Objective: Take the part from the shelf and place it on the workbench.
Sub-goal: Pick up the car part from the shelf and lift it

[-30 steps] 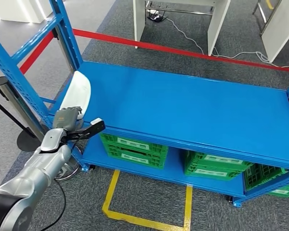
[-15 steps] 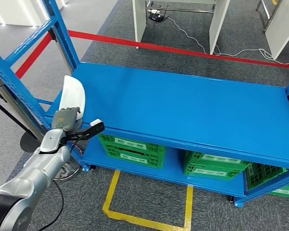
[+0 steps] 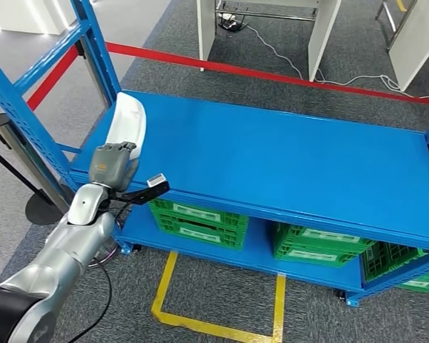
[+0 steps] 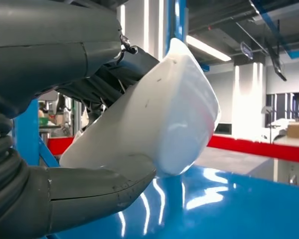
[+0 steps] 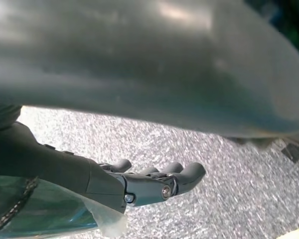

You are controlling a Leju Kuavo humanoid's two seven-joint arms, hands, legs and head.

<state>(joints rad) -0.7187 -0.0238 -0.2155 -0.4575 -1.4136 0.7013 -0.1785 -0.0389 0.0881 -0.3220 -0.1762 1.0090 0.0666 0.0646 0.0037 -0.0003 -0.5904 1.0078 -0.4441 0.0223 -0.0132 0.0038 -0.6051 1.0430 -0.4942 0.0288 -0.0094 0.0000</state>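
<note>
A white curved plastic part (image 3: 127,121) stands tilted at the left end of the blue shelf board (image 3: 277,157). My left hand (image 3: 114,166) grips it from the near side. In the left wrist view the thumb (image 4: 102,186) lies under the white part (image 4: 167,114) and the darker fingers (image 4: 114,74) wrap over it, just above the glossy blue shelf board (image 4: 223,204). My right hand (image 5: 155,184) hangs over grey carpet with its fingers stretched out and nothing in them.
Blue uprights (image 3: 96,43) frame the shelf's left end. Green crates (image 3: 201,218) sit on the lower board. A red barrier tape (image 3: 266,75) runs behind the shelf. A yellow floor marking (image 3: 217,325) lies in front. White table legs (image 3: 323,32) stand beyond.
My left hand has risen and moved forward and right with the white part, bringing it further over the shelf board. The view has shifted slightly.
</note>
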